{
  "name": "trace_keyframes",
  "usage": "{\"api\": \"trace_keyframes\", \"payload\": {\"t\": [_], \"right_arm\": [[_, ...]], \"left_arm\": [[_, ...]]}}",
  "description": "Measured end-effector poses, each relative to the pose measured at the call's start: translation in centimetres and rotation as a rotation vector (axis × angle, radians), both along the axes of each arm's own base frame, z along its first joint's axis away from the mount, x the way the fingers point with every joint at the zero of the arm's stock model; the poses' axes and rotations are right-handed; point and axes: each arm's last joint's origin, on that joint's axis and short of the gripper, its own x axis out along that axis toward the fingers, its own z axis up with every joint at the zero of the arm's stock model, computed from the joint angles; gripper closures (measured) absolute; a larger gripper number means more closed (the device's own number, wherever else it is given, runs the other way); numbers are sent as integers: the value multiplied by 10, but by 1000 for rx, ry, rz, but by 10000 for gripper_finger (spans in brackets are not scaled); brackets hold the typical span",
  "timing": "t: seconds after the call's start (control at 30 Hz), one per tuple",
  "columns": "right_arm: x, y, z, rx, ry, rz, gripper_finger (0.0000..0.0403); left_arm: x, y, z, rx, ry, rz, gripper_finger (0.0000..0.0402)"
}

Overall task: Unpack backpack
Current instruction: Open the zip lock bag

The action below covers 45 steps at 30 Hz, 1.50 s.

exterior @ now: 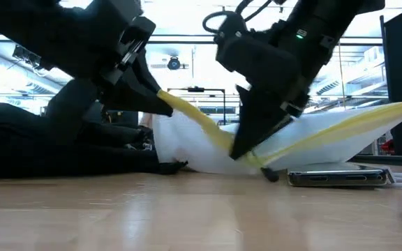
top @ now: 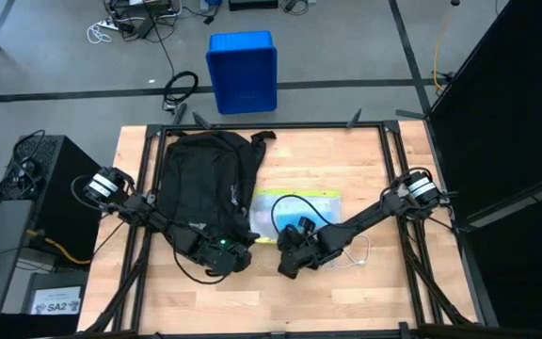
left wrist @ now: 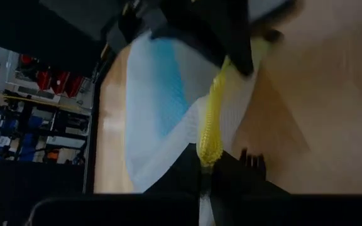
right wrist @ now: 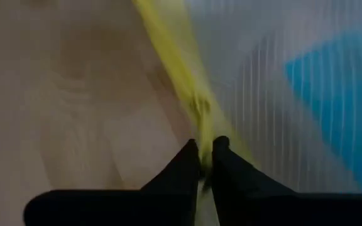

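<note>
Evidently we had both grippers, left gripper (top: 236,247) and right gripper (right wrist: 205,164), pinching the yellow-edged translucent mesh pouch (top: 301,203), keeping it partly raised beside the large black fabric backpack (top: 205,179).

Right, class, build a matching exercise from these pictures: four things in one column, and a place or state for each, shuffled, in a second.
Things:
1. backpack
2. mesh pouch
3. blue bin
4. right gripper

Places or states:
A. on the floor beyond the table
B. shut on a yellow edge
C. lying on the table's left half
D. white with yellow trim, beside the backpack

Pairs: 1-C, 2-D, 3-A, 4-B
</note>
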Motion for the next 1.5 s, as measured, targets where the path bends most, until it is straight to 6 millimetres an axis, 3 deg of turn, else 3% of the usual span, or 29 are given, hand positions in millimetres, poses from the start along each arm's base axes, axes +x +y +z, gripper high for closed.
{"api": "trace_keyframes", "payload": {"t": [0.33, 0.8, 0.97, 1.23, 1.33, 1.5], "right_arm": [[-39, 2, 7, -16, 244, -128, 403], [-122, 11, 69, -109, 397, -386, 403], [-149, 20, 76, -140, 481, -504, 403], [-158, 35, 76, -156, 387, -445, 392], [-154, 39, 74, -131, 372, -395, 360], [-149, 41, 73, -131, 314, -335, 273]], "left_arm": [[-7, 5, -7, 53, 79, 57, 401], [-16, 11, -14, 98, 141, 132, 401], [-19, 13, -16, 92, 156, 154, 401], [-15, 11, -14, 53, 119, 144, 396], [-15, 10, -14, 30, 124, 128, 379], [-13, 8, -14, -20, 132, 90, 321]]}}
